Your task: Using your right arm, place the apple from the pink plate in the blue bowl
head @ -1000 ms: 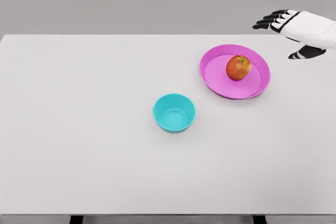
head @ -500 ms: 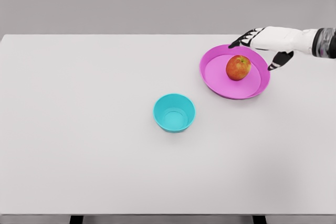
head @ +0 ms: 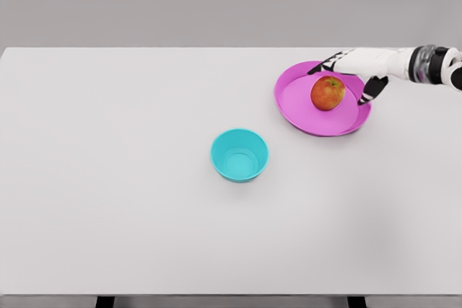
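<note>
A: What sits nearest on the table (head: 108, 214)?
B: The bowl (head: 240, 155), upright, well apart from the rest.
A: And beyond it?
B: The plate (head: 310, 117), up and to the right, with the apple (head: 328, 93) on it, toward its far right part.
A: The right hand (head: 354, 70)?
B: Over the plate's far rim, just behind the apple. Fingers spread, thumb down beside the apple's right side, holding nothing.

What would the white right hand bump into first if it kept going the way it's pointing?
Probably the red-yellow apple on the pink plate: the right hand points leftward with open fingers just beside it, though depth is unclear.
</note>
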{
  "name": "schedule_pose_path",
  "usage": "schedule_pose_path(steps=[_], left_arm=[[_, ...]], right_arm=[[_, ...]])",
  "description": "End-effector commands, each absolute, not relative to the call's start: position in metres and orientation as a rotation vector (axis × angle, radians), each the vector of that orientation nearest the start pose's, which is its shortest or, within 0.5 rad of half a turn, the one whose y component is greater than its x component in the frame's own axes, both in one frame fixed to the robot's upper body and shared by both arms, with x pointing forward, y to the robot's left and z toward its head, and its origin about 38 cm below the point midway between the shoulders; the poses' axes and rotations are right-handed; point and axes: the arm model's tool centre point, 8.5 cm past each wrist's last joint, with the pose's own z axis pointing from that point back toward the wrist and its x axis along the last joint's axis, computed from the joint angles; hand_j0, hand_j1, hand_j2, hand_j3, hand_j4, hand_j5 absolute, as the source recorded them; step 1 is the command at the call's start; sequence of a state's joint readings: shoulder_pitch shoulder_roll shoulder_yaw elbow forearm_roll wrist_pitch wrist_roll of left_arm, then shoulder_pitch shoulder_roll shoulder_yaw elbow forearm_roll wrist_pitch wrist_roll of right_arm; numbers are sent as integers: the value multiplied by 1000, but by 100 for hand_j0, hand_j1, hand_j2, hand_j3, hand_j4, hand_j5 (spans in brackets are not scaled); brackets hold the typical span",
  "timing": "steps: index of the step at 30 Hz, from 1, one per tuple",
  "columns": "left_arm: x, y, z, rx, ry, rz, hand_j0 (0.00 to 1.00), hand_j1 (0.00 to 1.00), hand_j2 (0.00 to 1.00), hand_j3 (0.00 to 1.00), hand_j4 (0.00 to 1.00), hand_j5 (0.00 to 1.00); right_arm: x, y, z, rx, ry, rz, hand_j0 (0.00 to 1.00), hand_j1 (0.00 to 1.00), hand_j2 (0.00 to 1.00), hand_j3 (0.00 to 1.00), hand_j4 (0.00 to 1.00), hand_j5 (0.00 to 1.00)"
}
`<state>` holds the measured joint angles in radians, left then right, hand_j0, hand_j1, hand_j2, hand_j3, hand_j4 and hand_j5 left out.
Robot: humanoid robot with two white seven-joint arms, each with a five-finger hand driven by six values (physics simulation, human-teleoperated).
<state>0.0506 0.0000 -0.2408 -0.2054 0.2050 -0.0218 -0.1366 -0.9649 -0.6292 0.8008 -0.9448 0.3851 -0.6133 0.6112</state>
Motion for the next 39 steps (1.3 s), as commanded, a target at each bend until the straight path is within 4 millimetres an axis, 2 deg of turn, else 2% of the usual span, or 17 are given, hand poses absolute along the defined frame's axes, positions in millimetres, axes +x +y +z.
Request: schedule_pose_path(steps=[1, 8, 9, 16, 24, 27, 31, 36, 39], left_arm=[[38, 243, -262, -96, -167, -52, 100, 100, 100, 100, 100, 100], [38, 243, -262, -97, -167, -53, 100, 100, 100, 100, 100, 100], [38, 243, -262, -97, -167, -53, 100, 100, 100, 100, 100, 100], [39, 243, -262, -96, -168, -53, 100, 100, 100, 100, 100, 100], [39, 243, -262, -97, -168, -53, 100, 100, 100, 100, 100, 100], [38, 243, -262, -96, -167, -52, 100, 100, 100, 100, 100, 100], [38, 243, -262, -96, -167, -52, 100, 100, 100, 100, 100, 100], [38, 243, -262, -97, -167, -53, 100, 100, 100, 100, 100, 100], [38, 243, -262, -97, -167, -53, 100, 100, 100, 100, 100, 100]], right_arm=[[525, -305, 207, -368, -1194, 1998, 100, 100, 100, 100, 100, 100], [528, -302, 194, -345, -1149, 2004, 100, 100, 100, 100, 100, 100], [529, -305, 194, -349, -1139, 1998, 100, 100, 100, 100, 100, 100], [532, -294, 191, -334, -1138, 2010, 100, 100, 100, 100, 100, 100], [533, -297, 186, -328, -1123, 1998, 100, 100, 100, 100, 100, 100], [532, -296, 183, -323, -1113, 2008, 84, 84, 84, 84, 84, 84], [532, -298, 180, -322, -1099, 2007, 80, 80, 80, 80, 80, 80], [532, -297, 181, -322, -1102, 2010, 64, 64, 64, 64, 64, 64], [532, -295, 183, -324, -1108, 2014, 59, 59, 59, 59, 59, 59]])
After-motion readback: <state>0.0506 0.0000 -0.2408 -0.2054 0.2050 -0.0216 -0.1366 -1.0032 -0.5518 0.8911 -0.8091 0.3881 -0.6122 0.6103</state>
